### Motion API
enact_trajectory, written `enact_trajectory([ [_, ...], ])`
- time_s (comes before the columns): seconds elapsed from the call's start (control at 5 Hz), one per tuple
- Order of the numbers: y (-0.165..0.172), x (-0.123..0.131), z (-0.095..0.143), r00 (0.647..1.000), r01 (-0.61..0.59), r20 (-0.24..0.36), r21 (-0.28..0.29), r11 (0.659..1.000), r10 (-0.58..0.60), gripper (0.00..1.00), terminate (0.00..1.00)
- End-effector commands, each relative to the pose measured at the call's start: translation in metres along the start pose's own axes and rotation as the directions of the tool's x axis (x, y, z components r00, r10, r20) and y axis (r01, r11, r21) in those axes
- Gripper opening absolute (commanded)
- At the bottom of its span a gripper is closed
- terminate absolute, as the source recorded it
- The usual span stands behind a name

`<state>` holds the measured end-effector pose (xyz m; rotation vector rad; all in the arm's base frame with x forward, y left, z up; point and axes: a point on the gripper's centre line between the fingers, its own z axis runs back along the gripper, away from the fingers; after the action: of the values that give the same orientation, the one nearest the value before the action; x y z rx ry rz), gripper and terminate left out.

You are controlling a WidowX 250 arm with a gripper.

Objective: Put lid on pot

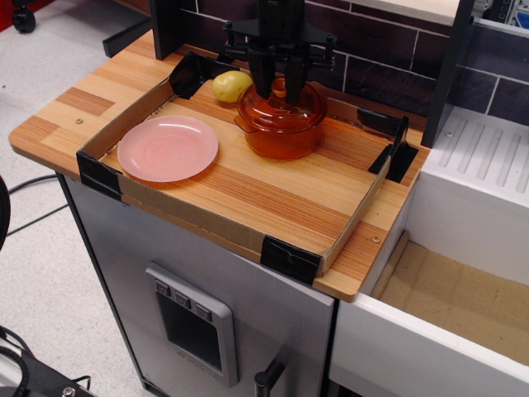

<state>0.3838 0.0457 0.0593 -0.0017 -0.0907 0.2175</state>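
Note:
The translucent orange lid [282, 102] sits level on the translucent orange pot [281, 137], which stands at the back middle of the wooden tray area. My black gripper [279, 88] comes straight down over the pot. Its two fingers stand close on either side of the lid's small orange knob [279, 83] and are shut on it. The arm hides the back of the lid.
A flat pink plate [168, 147] lies left of the pot. A yellow potato-like object [231, 85] lies just left of the gripper. A low cardboard rim [198, 217] with black taped corners bounds the board. A dark tiled wall stands behind, and a white sink unit [488, 157] stands to the right.

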Motion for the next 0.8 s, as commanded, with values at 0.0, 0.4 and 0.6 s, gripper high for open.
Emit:
enact_trajectory([
  [0.0, -0.006, 0.000, 0.017, 0.999, -0.010, 0.047, -0.005, 1.000, 0.010, 0.00, 0.00],
  [0.4, -0.010, 0.008, 0.035, 0.996, -0.042, 0.073, -0.044, 0.998, 0.045, 1.00, 0.00],
  [0.6, -0.016, 0.013, 0.051, 0.993, -0.050, 0.101, -0.071, 0.996, 0.057, 1.00, 0.00],
])
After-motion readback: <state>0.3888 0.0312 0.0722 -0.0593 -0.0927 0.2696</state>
